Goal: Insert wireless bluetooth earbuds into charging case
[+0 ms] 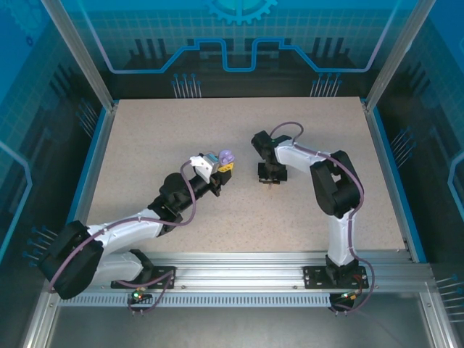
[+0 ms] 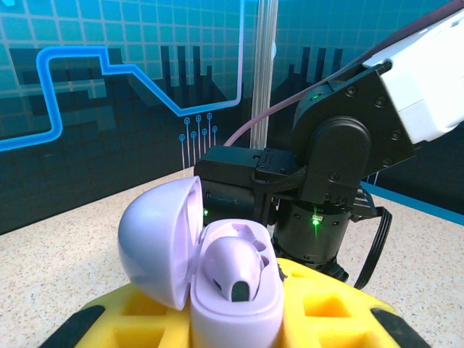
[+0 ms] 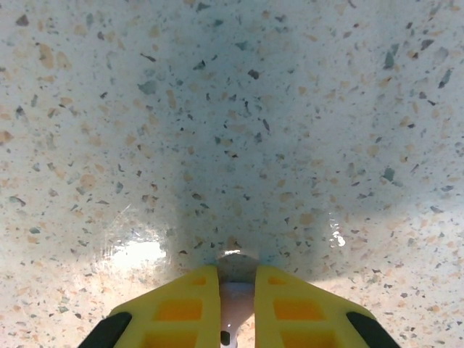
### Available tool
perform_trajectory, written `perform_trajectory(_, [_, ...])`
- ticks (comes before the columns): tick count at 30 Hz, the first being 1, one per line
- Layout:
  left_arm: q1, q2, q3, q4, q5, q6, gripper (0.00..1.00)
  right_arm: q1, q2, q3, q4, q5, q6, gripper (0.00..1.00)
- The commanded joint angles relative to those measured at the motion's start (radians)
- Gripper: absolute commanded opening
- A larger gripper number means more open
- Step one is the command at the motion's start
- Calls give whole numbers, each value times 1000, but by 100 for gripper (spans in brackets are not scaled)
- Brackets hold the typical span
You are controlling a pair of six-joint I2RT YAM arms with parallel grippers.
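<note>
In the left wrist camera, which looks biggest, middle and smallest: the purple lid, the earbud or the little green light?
1. purple lid
2. earbud, sitting in the case
3. green light, on the other arm. It is farther from the camera, so it may look extra tiny.

Speckled beige tabletop (image 1: 217, 130); blue circuit-pattern walls (image 1: 145, 29); aluminium frame posts (image 1: 76, 51).

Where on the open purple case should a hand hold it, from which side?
Grip the case by its rounded lower half, across its flanks, from below the rim, as the left hand does. The lid stands open at one side and a bud sits on top: keep both free.
</note>
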Motion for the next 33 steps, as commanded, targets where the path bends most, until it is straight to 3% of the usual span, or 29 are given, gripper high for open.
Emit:
perform_trajectory(1, [-1,7,39,34,9,-2,0,2,-48,-64,48,-79,-32,5])
perform_trajectory(16, [0,19,53,28,10,20,0,-1,-464,-284,353,-191,-126,7])
perform_trajectory(25, [-1,42,85,39,78,54,0,-14,-738,-230,377,-232,-176,7])
perform_trajectory(33, [-2,107,130,118,179,152,0,-19,-868,-146,421,-264,-222,8])
